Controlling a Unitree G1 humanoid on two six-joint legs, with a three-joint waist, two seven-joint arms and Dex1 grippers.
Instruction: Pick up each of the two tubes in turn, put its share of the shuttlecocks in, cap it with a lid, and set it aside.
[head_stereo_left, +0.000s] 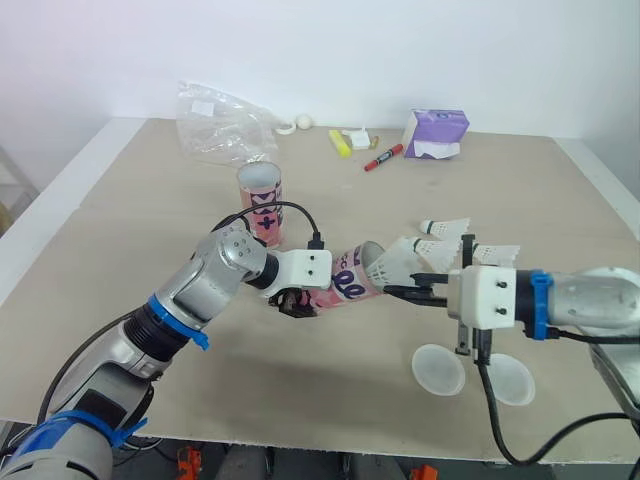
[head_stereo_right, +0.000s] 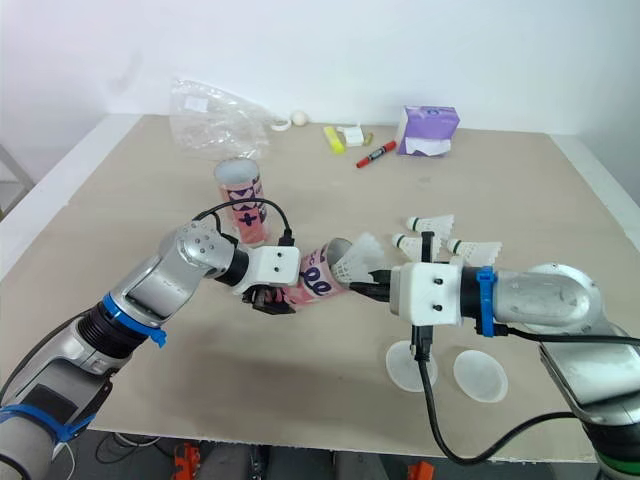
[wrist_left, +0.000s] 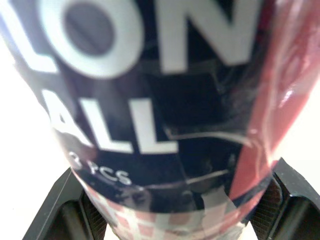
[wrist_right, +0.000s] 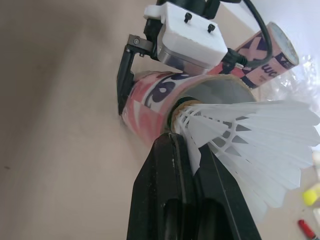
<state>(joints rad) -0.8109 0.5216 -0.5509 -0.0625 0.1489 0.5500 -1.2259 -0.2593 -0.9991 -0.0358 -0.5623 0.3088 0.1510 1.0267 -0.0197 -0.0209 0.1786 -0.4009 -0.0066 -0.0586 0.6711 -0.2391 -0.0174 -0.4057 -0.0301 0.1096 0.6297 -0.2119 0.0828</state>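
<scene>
Gripping a pink-and-navy printed cardboard tube (head_stereo_left: 345, 283) near its lower end, the left hand (head_stereo_left: 295, 300) has both black fingers clamped against the tube's sides; the left wrist view shows the printed wall pinned between them. This tube is held tilted over the middle of the beige tabletop (head_stereo_left: 150, 220), its open mouth raised and facing the right hand (head_stereo_left: 400, 292). Whether its lower end touches the tabletop cannot be told.

The right hand's fingers are pressed together on the stem end of a white feathered shuttlecock (head_stereo_left: 405, 262). Its cork tip sits right at the rim of the tube's mouth, and its skirt fans out away from the tube.

A second pink-and-navy tube (head_stereo_left: 261, 200) stands upright just behind the left arm, mouth open. Three loose white shuttlecocks (head_stereo_left: 445, 227) lie close together on the tabletop beyond the right hand. Two round translucent white lids (head_stereo_left: 439, 369) lie flat side by side near the front edge, below the right hand.

Along the far edge lie a crumpled clear plastic bag (head_stereo_left: 220, 125), a yellow highlighter (head_stereo_left: 340, 143), a red marker (head_stereo_left: 383, 157) and a purple tissue box (head_stereo_left: 435, 132).
</scene>
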